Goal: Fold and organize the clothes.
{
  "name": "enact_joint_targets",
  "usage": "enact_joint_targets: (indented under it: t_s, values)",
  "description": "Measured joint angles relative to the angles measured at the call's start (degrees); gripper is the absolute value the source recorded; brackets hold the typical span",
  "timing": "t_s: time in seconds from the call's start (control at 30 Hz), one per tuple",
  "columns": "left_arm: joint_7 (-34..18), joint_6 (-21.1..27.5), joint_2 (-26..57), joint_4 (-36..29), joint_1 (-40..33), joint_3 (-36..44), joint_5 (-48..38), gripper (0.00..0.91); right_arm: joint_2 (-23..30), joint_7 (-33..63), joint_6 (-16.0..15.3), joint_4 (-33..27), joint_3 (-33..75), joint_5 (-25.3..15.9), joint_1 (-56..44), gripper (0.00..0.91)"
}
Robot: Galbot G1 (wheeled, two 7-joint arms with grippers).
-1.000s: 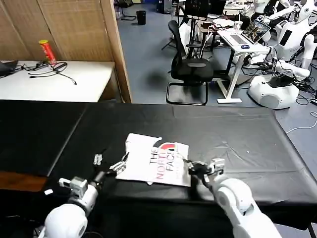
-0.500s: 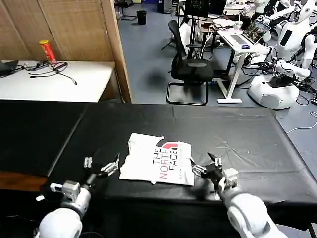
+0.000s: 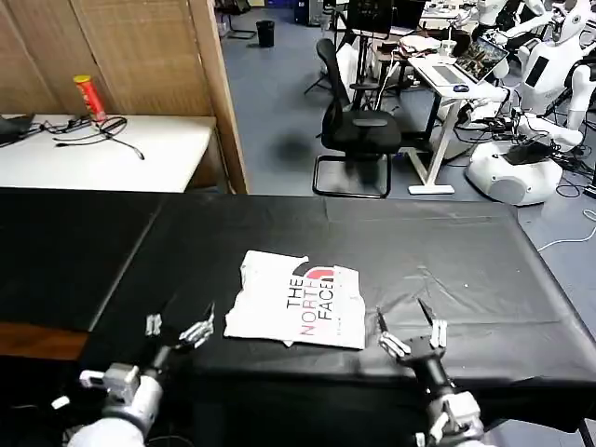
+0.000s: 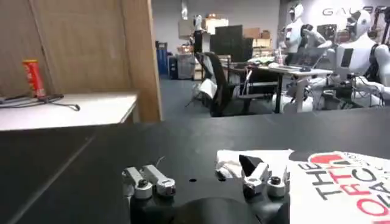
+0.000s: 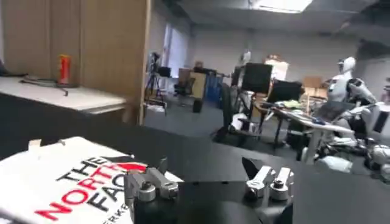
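White T-shirt (image 3: 296,299) folded on table (image 3: 484,270); both grippers, L (image 3: 175,329) & R (image 3: 411,331), wide, backed off since.

A black table (image 3: 447,251) is sitting in front. A white desk (image 3: 102,149) is standing behind it, holding a red can (image 3: 89,98) and black cables (image 3: 98,132). A black office chair (image 3: 358,126) is waiting on the blue floor (image 3: 279,93).

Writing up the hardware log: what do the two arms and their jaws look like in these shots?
Both arms have glossy white rounded shells with grey metal wrist sections. The left gripper and right gripper each carry two slim silver-grey fingers on a black base; in the wrist views the left gripper and right gripper show silver knuckle blocks with round screw heads and dark tips. No markings are visible.
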Motion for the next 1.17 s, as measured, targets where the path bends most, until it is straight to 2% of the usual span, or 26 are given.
enact_joint_targets:
  t_s: [0.17, 0.4, 0.6, 0.77, 1.17]
  values:
    - [-0.3, -0.9, -0.7, -2.6, 6.3, -1.1, 0.7, 0.878, 1.0, 5.2, 2.8, 2.8, -0.2, -1.3, -6.8, 0.878]
    - [-0.3, -3.9, -1.4, -4.6, 14.1, -2.0, 2.8, 0.878, 1.9, 10.0, 3.3, 5.6, -0.6, -1.5, -15.3, 0.878]
    - [-0.4, -4.5, -1.9, -6.5, 18.9, -2.9, 2.8, 0.878, 2.4, 11.9, 3.1, 6.7, -1.7, -1.5, -21.1, 0.878]
    - [-0.7, -3.8, -2.4, -7.1, 21.0, -3.0, 2.7, 0.878, 2.9, 13.9, 1.0, 7.4, -2.3, -1.5, -23.6, 0.878]
    - [-0.4, -3.2, -2.5, -7.9, 21.5, -3.2, 1.9, 0.878, 2.9, 13.8, 0.8, 7.5, -2.4, -1.4, -24.6, 0.878]
